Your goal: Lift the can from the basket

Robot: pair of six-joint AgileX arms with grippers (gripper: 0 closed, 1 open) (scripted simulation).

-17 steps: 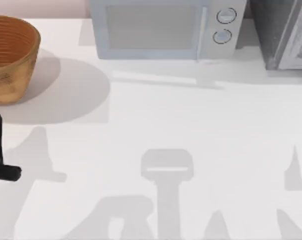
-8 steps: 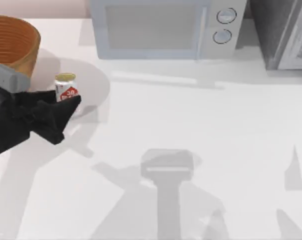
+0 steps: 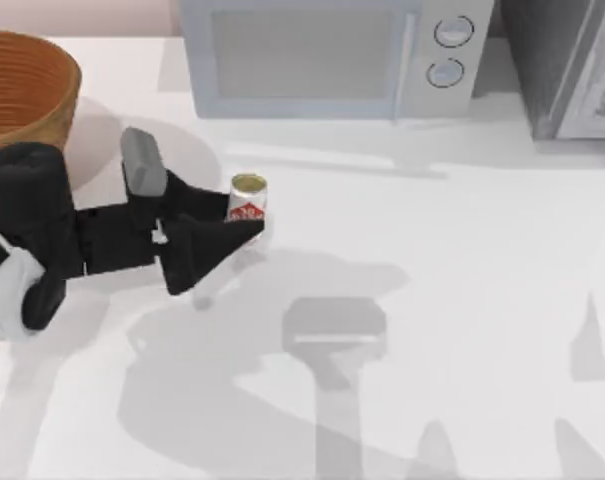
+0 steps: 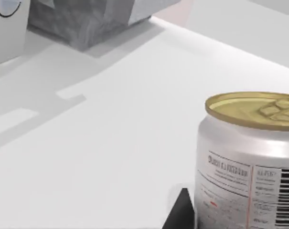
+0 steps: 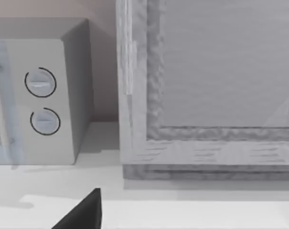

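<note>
The can [image 3: 247, 198] has a gold top and a whitish side with red print. It stands upright to the right of the basket [image 3: 22, 85], over the white table. My left gripper [image 3: 240, 215] reaches in from the left and is shut on the can, with black fingers on either side of it. In the left wrist view the can [image 4: 251, 157] is close up, with one black fingertip [image 4: 181, 212] beside it. The tan-orange wicker basket sits at the table's back left corner. One dark fingertip [image 5: 84, 212] of my right gripper shows in the right wrist view, facing the back of the table.
A white microwave [image 3: 327, 55] stands at the back centre of the table, and a grey mottled box [image 3: 567, 65] stands at the back right. Arm shadows lie on the white table [image 3: 432, 260] in the middle and at the front.
My left arm has swung in from the left edge and carried the can to the right, away from the basket. The basket has stayed in place.
</note>
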